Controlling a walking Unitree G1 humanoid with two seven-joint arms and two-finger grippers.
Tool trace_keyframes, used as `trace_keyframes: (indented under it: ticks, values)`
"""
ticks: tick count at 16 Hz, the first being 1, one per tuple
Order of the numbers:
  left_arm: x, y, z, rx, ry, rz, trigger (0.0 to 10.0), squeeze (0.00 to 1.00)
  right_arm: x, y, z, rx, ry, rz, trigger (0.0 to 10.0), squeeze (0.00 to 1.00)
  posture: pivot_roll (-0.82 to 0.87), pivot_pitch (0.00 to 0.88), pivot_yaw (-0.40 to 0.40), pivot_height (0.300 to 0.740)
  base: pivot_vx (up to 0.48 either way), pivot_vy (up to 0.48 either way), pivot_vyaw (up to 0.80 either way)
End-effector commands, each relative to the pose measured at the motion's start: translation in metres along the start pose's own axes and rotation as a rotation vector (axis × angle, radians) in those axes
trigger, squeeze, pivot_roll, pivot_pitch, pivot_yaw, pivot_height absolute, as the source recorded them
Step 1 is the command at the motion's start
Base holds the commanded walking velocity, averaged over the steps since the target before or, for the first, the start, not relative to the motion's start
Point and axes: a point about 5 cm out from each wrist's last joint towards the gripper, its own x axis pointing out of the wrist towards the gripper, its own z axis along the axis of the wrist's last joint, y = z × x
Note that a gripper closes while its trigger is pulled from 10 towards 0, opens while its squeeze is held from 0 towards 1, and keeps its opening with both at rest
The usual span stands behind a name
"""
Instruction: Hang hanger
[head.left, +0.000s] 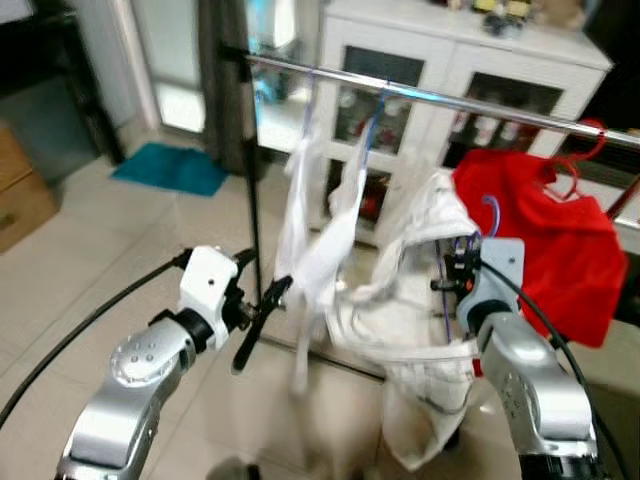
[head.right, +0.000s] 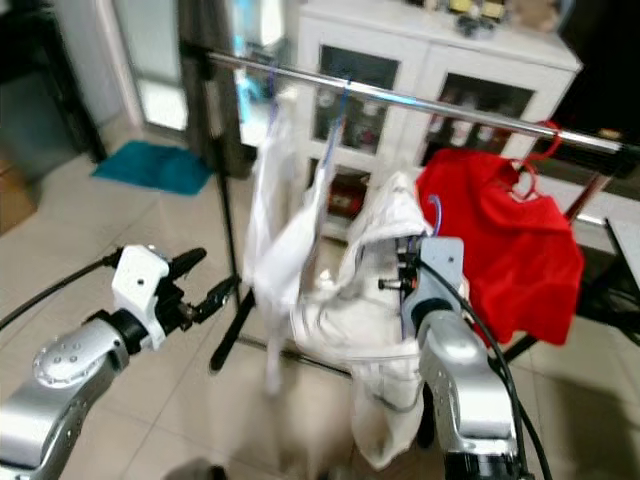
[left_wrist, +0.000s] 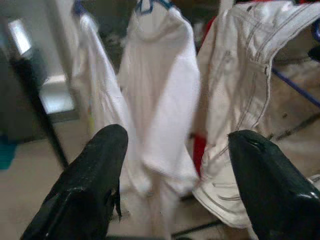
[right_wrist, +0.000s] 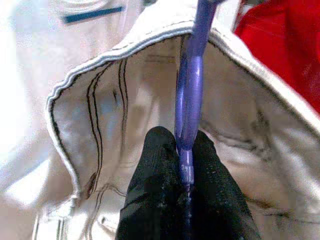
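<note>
While the right gripper (right_wrist: 185, 165) pinches the hanger (right_wrist: 192, 85) in its jaws below the rail (head.left: 450, 100), the left gripper (left_wrist: 175, 175) hangs spread over tiled floor (head.left: 100, 260).

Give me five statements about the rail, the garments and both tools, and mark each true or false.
1. The right tool is shut on the purple hanger. True.
2. The left tool holds a white garment. False: it is open and holds nothing.
3. The red garment hangs on the metal rail. True.
4. The purple hanger's hook is over the rail. False: it is below the rail.
5. The purple hanger carries a white jacket. True.
</note>
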Motion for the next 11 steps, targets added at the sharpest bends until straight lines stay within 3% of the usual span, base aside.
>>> trace_keyframes:
  ticks: [1,5,7,8,9,10,11]
  values:
    - [0.001,-0.002,0.002,0.009,-0.001,-0.013,10.0,0.00,-0.002,-0.005,0.012,-0.004,-0.052,-0.018,0.0,0.00,-0.07,0.000,-0.068,0.740,-0.255,0.000,0.00]
    - [0.003,-0.001,0.002,0.018,0.001,-0.022,10.0,0.00,-0.002,-0.002,0.014,-0.006,-0.056,0.009,0.0,0.00,-0.07,0.000,-0.066,0.740,-0.258,0.000,0.00]
    - [0.006,0.000,0.003,0.042,0.006,-0.035,10.0,0.00,-0.001,0.007,0.020,-0.007,-0.085,0.089,0.0,0.00,-0.07,0.000,-0.068,0.740,-0.127,0.000,0.00]
    - [0.010,-0.001,0.006,0.051,-0.011,-0.080,10.0,0.28,-0.002,0.017,0.027,-0.005,-0.114,0.169,0.0,0.00,-0.07,0.000,-0.071,0.740,0.000,0.000,0.00]
    - [0.014,-0.002,0.012,0.058,-0.045,-0.135,10.0,0.71,-0.002,0.026,0.033,0.000,-0.139,0.246,0.0,0.00,-0.07,0.000,-0.073,0.740,0.000,0.000,0.00]
    - [0.022,0.001,0.017,0.098,-0.055,-0.163,10.0,1.00,-0.003,0.035,0.041,0.002,-0.160,0.323,0.0,0.00,-0.07,0.000,-0.073,0.740,0.000,0.000,0.00]
    - [0.030,0.004,0.018,0.166,-0.038,-0.170,10.0,1.00,-0.004,0.040,0.046,-0.015,-0.181,0.368,0.0,0.00,-0.07,0.000,-0.071,0.740,0.000,0.000,0.00]
